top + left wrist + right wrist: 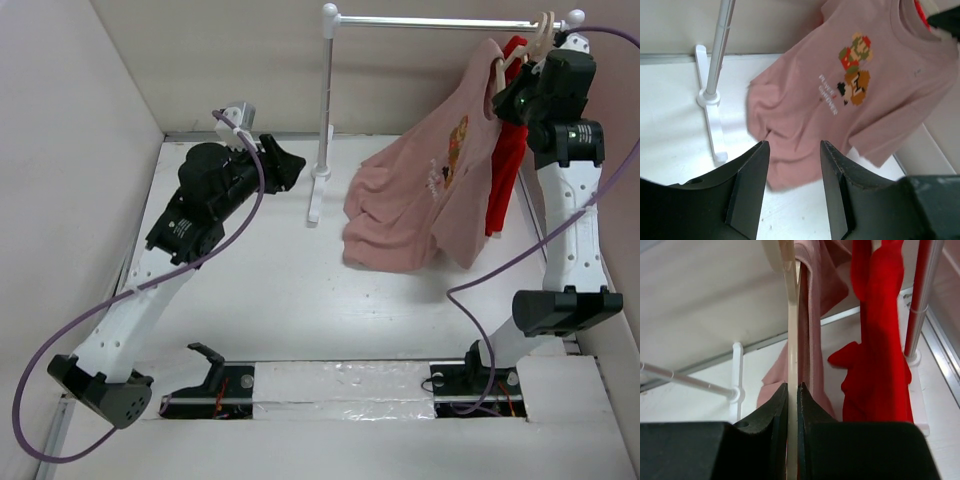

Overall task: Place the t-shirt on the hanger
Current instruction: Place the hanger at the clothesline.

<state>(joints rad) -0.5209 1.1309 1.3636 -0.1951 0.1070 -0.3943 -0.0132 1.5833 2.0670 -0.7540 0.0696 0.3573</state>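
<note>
T-shirt (425, 200) hangs upper right, by the neck from the hanger (791, 330). My right gripper (793, 387) pinches the hanger arm; left gripper (792, 147) half-open, empty. Best, I judge: hold hanger level, seat shoulders squarely.

Matt cloth t-shirt (420, 205), smooth wooden hanger (791, 340), glossy white rack (326, 100).

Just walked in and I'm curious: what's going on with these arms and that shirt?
The right pincer is shut on a cream hanger up at the rail, and the pink t-shirt hangs from it by the neck, its lower part slumped on the table. The left pincer is open and empty, apart from the shirt.
</note>
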